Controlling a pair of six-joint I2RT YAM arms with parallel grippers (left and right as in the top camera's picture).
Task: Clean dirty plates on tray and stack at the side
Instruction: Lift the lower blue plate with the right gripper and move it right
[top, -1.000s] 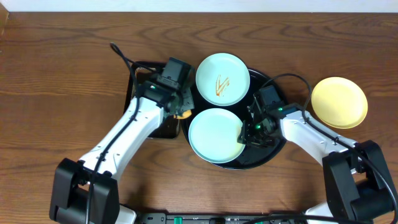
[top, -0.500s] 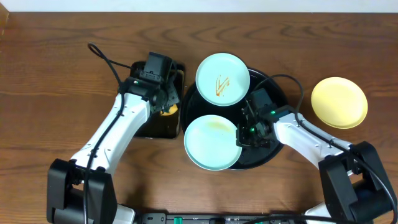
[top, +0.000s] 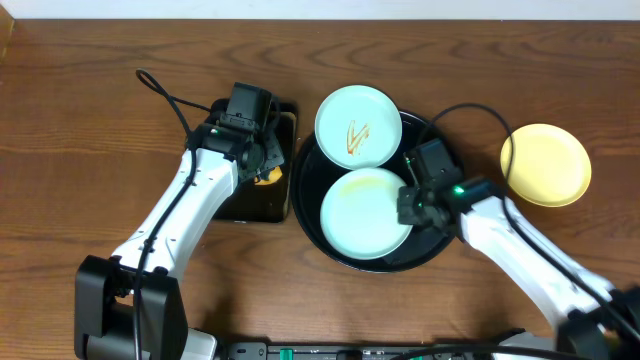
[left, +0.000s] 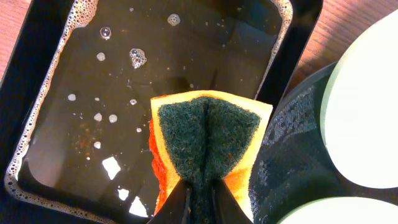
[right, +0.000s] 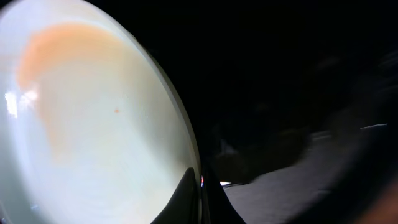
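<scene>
Right gripper (top: 408, 205) pinching the right rim of a light blue plate (top: 365, 212) inside the round black tray (top: 440, 245), streaked plate (top: 358, 125) overhanging its far rim, yellow plate (top: 545, 165) sitting on tabletop (top: 100, 120) just right, left gripper (left: 200, 193) grasping a sponge (left: 208, 140) over the rectangular tray (left: 298, 37).

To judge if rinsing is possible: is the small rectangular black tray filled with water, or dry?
Filled: the rectangular tray shows foam along its rim and bubbles floating on liquid.
</scene>
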